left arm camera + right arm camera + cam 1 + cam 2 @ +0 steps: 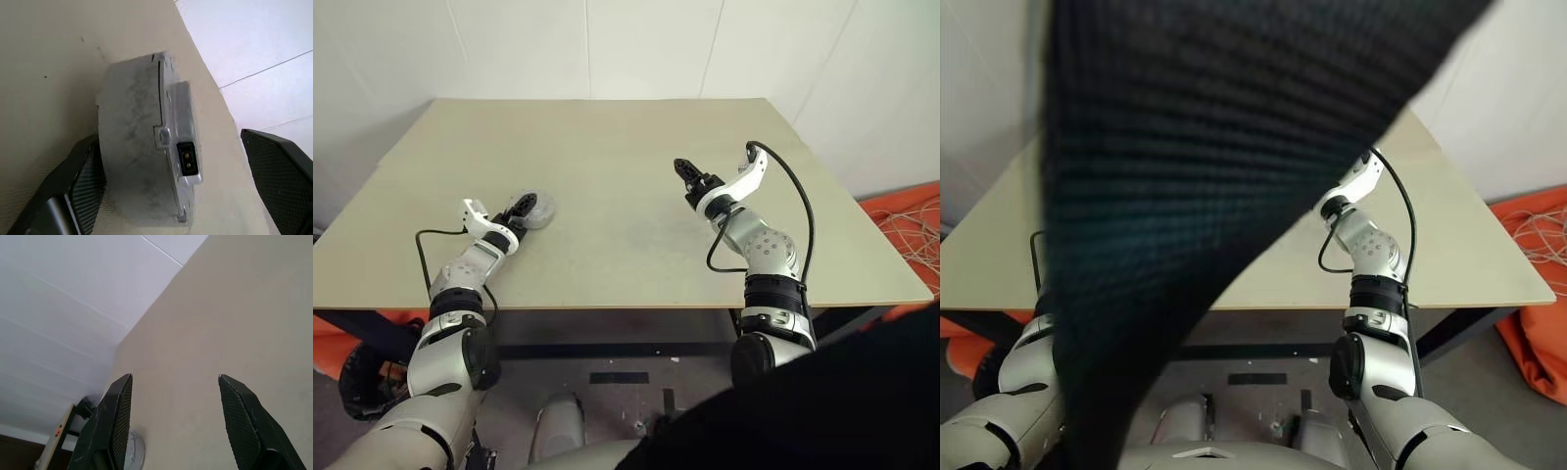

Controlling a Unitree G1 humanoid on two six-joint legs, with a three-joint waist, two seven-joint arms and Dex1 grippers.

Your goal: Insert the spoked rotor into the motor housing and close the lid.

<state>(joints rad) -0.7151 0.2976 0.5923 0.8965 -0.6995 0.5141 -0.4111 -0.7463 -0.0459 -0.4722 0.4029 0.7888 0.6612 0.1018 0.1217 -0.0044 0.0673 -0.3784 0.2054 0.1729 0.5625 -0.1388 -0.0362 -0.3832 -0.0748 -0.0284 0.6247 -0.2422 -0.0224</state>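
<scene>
**Closed motor set down near the worktop's left edge**

My left gripper stands with its fingers apart around the motor housing; one finger is close against its side, the other well clear, so I judge I am letting go. The lid looks seated on it, and the work seems nearly done. The assembly sits toward the worktop's left edge. My right gripper hovers apart, empty, well off toward the right.

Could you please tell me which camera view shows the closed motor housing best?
The left wrist view: the motor housing sits close up between the left gripper's open fingers, its seam and connector visible. The left eye view shows it small by that gripper; the right wrist view shows an edge.
</scene>
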